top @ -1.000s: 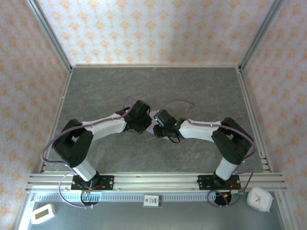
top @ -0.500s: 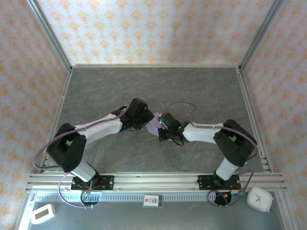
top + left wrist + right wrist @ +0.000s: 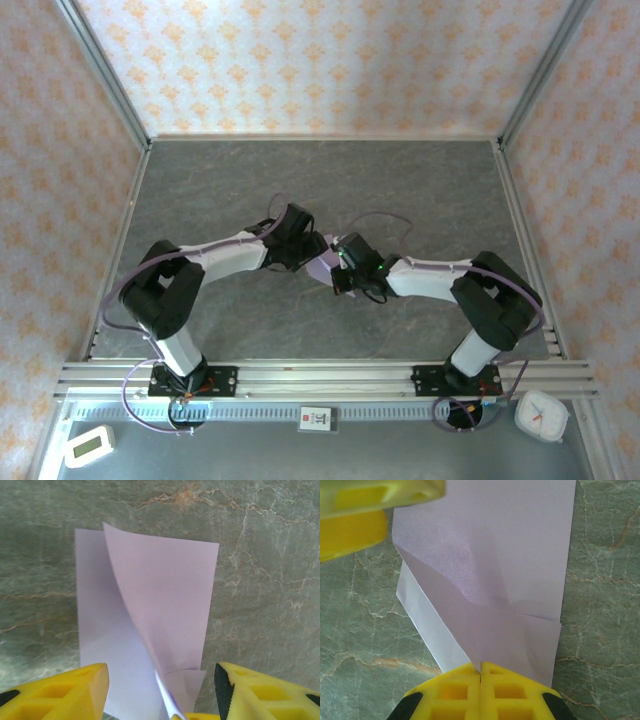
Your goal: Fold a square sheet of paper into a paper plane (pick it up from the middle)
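Since one second ago, the left gripper (image 3: 161,680) has gone from closed to parted, and the right gripper (image 3: 480,677) has closed fully. Both wrists meet at mid-table.

1. Position. The sheet of paper (image 3: 165,590) lies on the table (image 3: 260,580) between the two grippers. It is partly folded, with one flap curling up off the lower layer.
2. Grip. The right gripper pinches the near edge of the sheet where the layers converge. The left gripper straddles the opposite end with its fingers (image 3: 75,685) apart and holds nothing.
3. Step in hand. This appears to be an early fold. The flap is brought over but no crease looks pressed, and no dart shape exists yet.
4. Next move. The left gripper likely needs to lay the raised flap flat and press along the fold line while the right gripper anchors the sheet. Edges should be aligned before pressing.
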`<state>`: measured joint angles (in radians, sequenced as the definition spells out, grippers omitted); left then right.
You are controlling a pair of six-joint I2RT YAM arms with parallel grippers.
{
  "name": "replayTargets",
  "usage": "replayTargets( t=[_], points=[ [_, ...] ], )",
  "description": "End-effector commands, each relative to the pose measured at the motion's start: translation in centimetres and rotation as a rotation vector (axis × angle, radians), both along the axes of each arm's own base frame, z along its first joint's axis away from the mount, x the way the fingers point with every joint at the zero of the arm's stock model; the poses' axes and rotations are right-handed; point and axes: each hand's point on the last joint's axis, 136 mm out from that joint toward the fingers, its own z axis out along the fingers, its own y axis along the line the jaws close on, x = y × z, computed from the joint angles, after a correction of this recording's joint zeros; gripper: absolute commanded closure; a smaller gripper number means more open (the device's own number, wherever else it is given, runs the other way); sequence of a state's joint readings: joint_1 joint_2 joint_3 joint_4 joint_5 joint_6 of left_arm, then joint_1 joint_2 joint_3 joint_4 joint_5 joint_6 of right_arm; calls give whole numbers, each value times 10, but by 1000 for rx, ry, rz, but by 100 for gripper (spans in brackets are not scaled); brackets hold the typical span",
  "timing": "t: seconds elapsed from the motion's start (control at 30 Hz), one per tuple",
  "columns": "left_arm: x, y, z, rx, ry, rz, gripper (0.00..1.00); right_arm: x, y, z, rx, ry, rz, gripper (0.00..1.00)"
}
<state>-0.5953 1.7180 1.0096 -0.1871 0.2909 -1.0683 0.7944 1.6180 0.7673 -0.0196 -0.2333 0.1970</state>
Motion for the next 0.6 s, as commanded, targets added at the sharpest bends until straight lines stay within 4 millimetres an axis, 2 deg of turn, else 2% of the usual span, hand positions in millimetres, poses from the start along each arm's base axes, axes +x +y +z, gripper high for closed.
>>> replayTargets(
  t=[0.0, 0.13, 0.3, 0.33, 0.4, 0.47, 0.57],
  points=[
    [10, -14, 4, -24, -26, -48, 41, 1, -1, 4, 14, -16, 6, 100],
    [9, -19, -3, -21, -12, -72, 54, 1, -1, 2, 16, -12, 4, 100],
    [5, -20, -11, -20, -1, -94, 95, 2, -1, 2, 16, -8, -4, 100],
    [4, -19, -12, -19, 2, -95, 100, 3, -1, 3, 16, -7, -10, 98],
    [2, -16, -12, -12, 11, -83, 100, 4, -3, 7, 19, -4, -23, 90],
    [-1, -11, -11, -14, 21, -45, 100, 5, -4, 14, 28, -8, -43, 77],
    [-7, -1, -9, -18, 51, 43, 100, 5, -6, 27, 54, -16, -76, 65]
  ],
)
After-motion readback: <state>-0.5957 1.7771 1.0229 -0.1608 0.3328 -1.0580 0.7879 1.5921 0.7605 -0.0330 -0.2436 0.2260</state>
